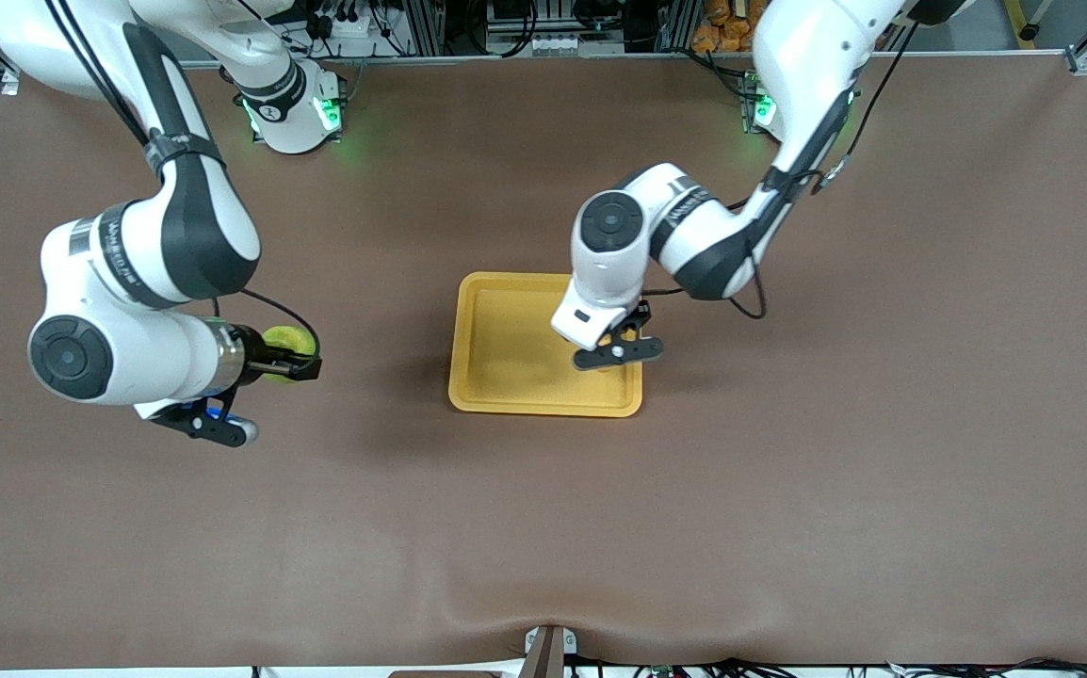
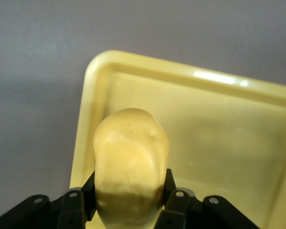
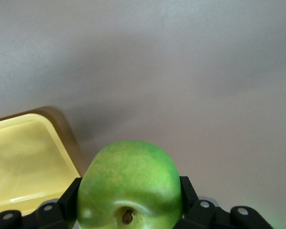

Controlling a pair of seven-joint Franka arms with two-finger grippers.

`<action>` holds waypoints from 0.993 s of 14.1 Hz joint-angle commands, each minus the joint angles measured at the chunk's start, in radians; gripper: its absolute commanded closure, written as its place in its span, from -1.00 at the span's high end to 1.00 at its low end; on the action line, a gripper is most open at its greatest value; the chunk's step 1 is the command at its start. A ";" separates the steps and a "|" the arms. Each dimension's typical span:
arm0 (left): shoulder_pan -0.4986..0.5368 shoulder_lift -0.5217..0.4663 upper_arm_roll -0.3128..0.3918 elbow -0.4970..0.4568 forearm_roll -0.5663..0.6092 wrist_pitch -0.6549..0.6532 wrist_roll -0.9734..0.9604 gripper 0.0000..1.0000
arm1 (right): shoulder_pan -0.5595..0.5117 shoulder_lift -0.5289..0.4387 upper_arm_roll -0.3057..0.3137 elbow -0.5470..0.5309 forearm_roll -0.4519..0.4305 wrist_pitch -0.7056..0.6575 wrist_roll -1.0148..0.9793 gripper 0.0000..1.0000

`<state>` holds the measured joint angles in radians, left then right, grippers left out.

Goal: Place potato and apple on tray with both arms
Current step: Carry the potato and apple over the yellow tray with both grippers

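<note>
Both pincers were pinching food. Left gripper (image 1: pixel 621 350), on the white left arm (image 1: pixel 694 240) with black joints, had its black fingers (image 2: pixel 176 202) clamped on the small oblong yellow-orange potato (image 2: pixel 131 164), which stuck out past the fingertips. It hung over the shallow rectangular yellow-orange plastic tray (image 1: pixel 506 348), above the tray's corner toward the left arm's end of the table and nearer the front camera; in the left wrist view a rounded corner of the tray (image 2: pixel 93 71) and its raised rim lay beneath the potato.

Right gripper (image 1: pixel 294 358), on the white right arm (image 1: pixel 138 282), was closed on the small round bright green apple (image 3: pixel 129 191), its dark stem dimple facing the wrist camera and a finger (image 3: pixel 69 198) pressed against each side. This gripper hung over the bare brown table (image 1: pixel 788 518), well apart from the tray, toward the right arm's end of the table. In the front view the apple (image 1: pixel 284 341) showed as a green curve beside the wrist.

The tray lay near the table's middle, and its visible floor held nothing. In the right wrist view one tray corner (image 3: pixel 62 129) showed beside the apple.
</note>
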<state>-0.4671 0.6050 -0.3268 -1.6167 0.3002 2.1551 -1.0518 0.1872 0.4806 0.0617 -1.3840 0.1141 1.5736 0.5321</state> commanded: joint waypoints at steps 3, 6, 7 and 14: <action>-0.113 0.076 0.068 0.038 0.111 -0.021 -0.120 -1.00 | 0.051 -0.093 -0.008 -0.153 0.029 0.083 0.068 -1.00; -0.117 0.090 0.068 0.038 0.115 -0.098 -0.123 -1.00 | 0.075 -0.093 -0.008 -0.208 0.074 0.155 0.135 -1.00; -0.116 0.094 0.069 0.037 0.115 -0.098 -0.120 -1.00 | 0.098 -0.093 -0.010 -0.227 0.078 0.186 0.156 -1.00; -0.107 0.122 0.071 0.028 0.126 -0.100 -0.116 -1.00 | 0.176 -0.083 -0.010 -0.336 0.079 0.373 0.266 -1.00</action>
<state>-0.5725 0.7211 -0.2560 -1.6060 0.4039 2.0776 -1.1605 0.3486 0.4287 0.0628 -1.6777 0.1735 1.9193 0.7742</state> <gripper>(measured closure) 0.458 0.159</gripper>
